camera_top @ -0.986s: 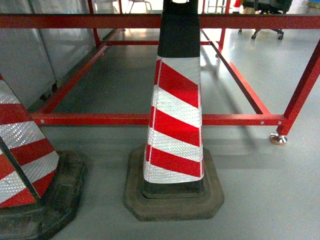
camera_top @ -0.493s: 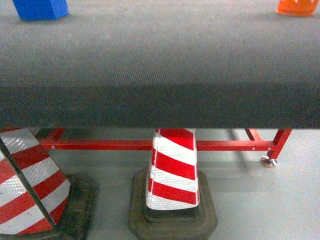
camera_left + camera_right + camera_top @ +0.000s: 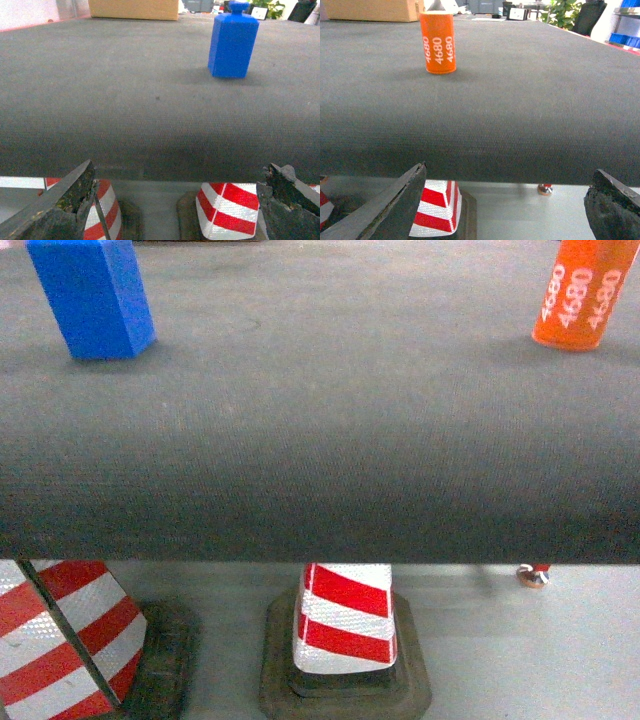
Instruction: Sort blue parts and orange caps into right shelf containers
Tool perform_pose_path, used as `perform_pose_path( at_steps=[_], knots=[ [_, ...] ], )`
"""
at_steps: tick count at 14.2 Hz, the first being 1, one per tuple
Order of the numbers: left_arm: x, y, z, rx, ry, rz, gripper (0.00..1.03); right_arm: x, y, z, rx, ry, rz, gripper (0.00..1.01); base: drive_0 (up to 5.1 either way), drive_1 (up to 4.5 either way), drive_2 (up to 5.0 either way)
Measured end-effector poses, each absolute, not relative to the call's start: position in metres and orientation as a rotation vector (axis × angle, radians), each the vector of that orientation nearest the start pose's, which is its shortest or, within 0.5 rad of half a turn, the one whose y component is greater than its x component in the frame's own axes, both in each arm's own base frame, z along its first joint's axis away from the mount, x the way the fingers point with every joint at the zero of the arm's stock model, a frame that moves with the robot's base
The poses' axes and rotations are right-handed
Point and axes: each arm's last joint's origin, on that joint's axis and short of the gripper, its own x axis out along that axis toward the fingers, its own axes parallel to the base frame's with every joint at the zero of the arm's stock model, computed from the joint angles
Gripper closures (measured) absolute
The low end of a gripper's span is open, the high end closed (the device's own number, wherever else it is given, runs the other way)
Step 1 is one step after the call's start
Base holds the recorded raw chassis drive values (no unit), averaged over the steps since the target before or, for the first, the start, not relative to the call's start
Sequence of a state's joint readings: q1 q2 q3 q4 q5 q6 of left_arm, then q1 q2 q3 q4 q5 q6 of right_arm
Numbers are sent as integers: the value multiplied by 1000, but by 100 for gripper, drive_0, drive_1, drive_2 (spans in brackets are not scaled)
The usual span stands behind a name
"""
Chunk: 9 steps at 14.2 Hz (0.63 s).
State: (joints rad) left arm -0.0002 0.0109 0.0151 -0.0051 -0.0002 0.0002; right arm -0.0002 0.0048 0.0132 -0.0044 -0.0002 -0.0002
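Standing on the dark grey mat-covered table (image 3: 320, 440), well apart from each other, are the two pieces to be sorted. The blue part (image 3: 92, 295) sits upright toward the far left of the surface in the head view; from the left wrist camera it reads as a square-sided block with a small round knob on top (image 3: 233, 42). The orange cap (image 3: 578, 295) stands upright toward the far right, a cylinder printed with "4680" in white several times over.

Neither piece is touched by anything. The left gripper (image 3: 175, 205) hangs low in front of the table's near edge, its two worn, dark fingers (image 3: 70, 200) spread wide apart with nothing between them. The right gripper (image 3: 510, 205) sits the same way before the table edge, its fingers (image 3: 395, 205) parted and bare. Both are well short of the pieces, which stand farther back on the mat.

Under the table edge, on the grey floor, stand two red-and-white striped traffic cones on dark rubber bases: one near the middle (image 3: 345, 625) and one at the left (image 3: 70, 640). A small metal table foot (image 3: 533, 576) shows at the right. A brown cardboard box (image 3: 134, 9) lies at the far side of the table, and some green plants (image 3: 562, 12) show beyond it.
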Motion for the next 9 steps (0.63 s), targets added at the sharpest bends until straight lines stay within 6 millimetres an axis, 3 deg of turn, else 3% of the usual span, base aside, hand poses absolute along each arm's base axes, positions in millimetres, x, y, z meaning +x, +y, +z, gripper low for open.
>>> perform_pose_path(
  at_steps=[9],
  knots=[
    [97,0,167,1,1,0,5,97,0,167,1,-4,0,3,0,0,0]
  ],
)
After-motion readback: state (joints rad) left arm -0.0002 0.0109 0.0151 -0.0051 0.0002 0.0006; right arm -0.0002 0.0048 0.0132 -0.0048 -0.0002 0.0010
